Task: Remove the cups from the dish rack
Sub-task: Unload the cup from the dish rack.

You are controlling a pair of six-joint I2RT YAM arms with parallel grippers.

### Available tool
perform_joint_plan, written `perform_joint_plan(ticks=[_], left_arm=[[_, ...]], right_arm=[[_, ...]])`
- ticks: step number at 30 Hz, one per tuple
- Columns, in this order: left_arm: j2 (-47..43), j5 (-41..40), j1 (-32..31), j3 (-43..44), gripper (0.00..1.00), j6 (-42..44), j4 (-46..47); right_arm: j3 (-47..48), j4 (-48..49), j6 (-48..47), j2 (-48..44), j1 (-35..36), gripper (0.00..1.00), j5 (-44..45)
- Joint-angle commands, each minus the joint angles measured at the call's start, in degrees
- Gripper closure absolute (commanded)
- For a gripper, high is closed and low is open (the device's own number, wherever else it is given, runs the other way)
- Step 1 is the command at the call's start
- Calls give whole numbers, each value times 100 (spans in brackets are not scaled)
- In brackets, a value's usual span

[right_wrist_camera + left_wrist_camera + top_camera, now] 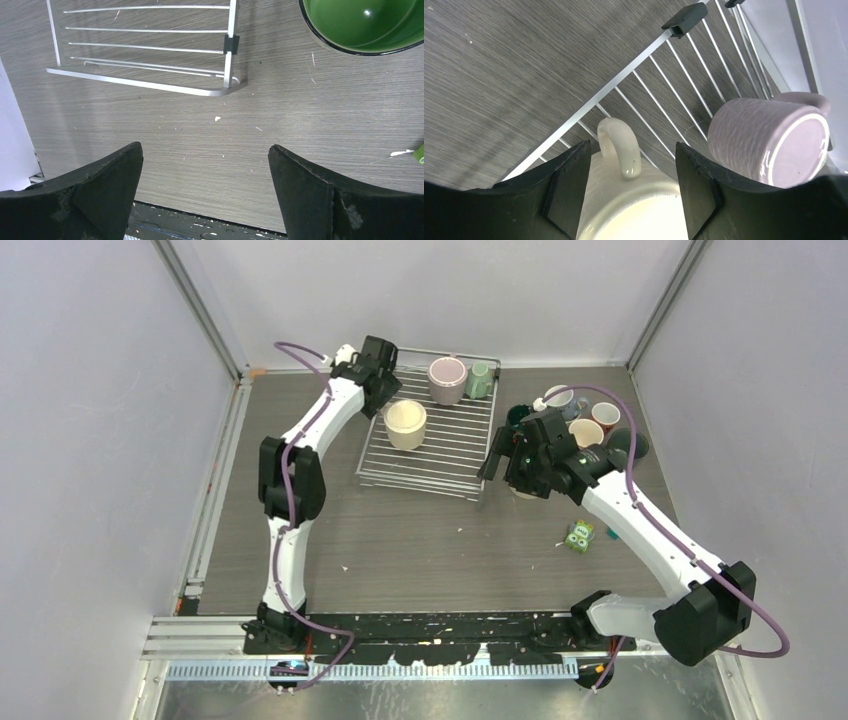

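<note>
Left fingers (566,190) gape empty around the cream mug (629,210) by its handle (619,145); a crooked closing could knock it into the mauve mug (754,140) beside it. Right fingers (300,185) are open, empty.

White tubular links and bulky black joint housings on the left arm (283,550), left of frame, and the right arm (640,520), lower right. Thin purple cable (296,344) looped along each. Matte black, wedge-shaped fingers (100,185), faintly scuffed grey.
</note>
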Motion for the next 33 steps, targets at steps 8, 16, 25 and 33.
perform_joint_plan(ticks=[8, 16, 25, 33], left_arm=[[616, 340, 78, 889, 43, -270, -749], [533, 460, 78, 662, 56, -535, -719], [648, 575, 78, 635, 59, -642, -759], [988, 652, 104, 1092, 59, -599, -955]], right_arm=[[124, 221, -41, 29, 34, 0, 45], [89, 218, -50, -16, 38, 0, 52], [42, 225, -48, -113, 32, 0, 74], [60, 191, -58, -144, 38, 0, 105]])
